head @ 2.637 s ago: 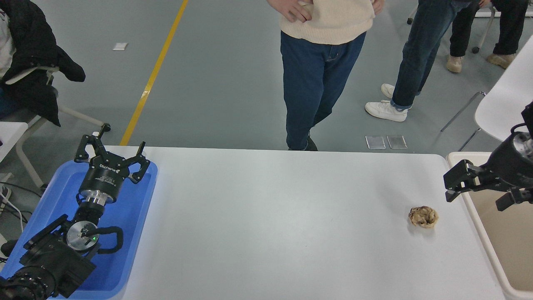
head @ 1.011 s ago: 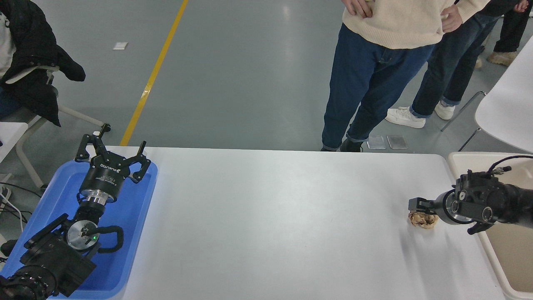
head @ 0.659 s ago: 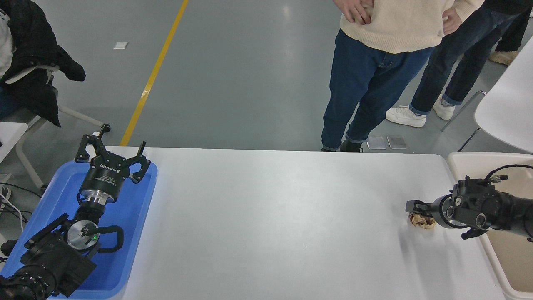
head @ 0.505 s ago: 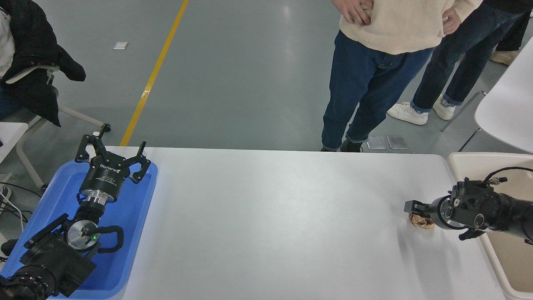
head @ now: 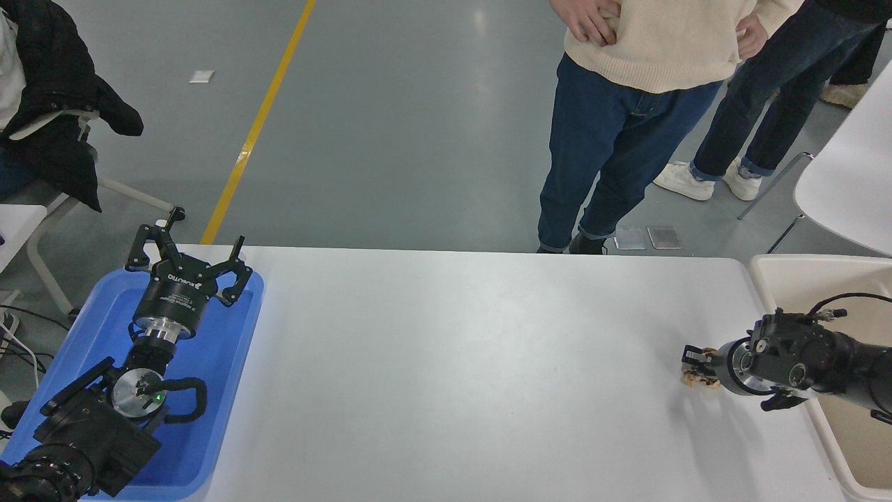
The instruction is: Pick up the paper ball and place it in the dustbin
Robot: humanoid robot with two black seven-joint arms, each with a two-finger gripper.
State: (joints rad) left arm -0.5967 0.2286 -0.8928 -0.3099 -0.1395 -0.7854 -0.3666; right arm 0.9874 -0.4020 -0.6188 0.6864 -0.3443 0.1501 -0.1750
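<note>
The tan-brown paper ball (head: 695, 380) lies on the white table (head: 453, 362) near its right edge, mostly covered by my right gripper (head: 695, 364). That gripper reaches in low from the right and is shut on the ball, with only crumpled edges showing around the fingers. The cream-beige dustbin (head: 766, 268) stands just right of the table, under my right arm. At the lower left my left gripper (head: 188, 244) is parked open over the blue tray (head: 223, 362).
Two people in jeans (head: 599, 153) stand at the table's far side on the right. A white chair (head: 847, 181) is behind the dustbin. A black jacket (head: 63, 90) hangs on a chair at the far left.
My right gripper came down from above the dustbin to the paper ball and its fingers have closed around it. The nearer person stepped to the right. The left arm has not moved.
</note>
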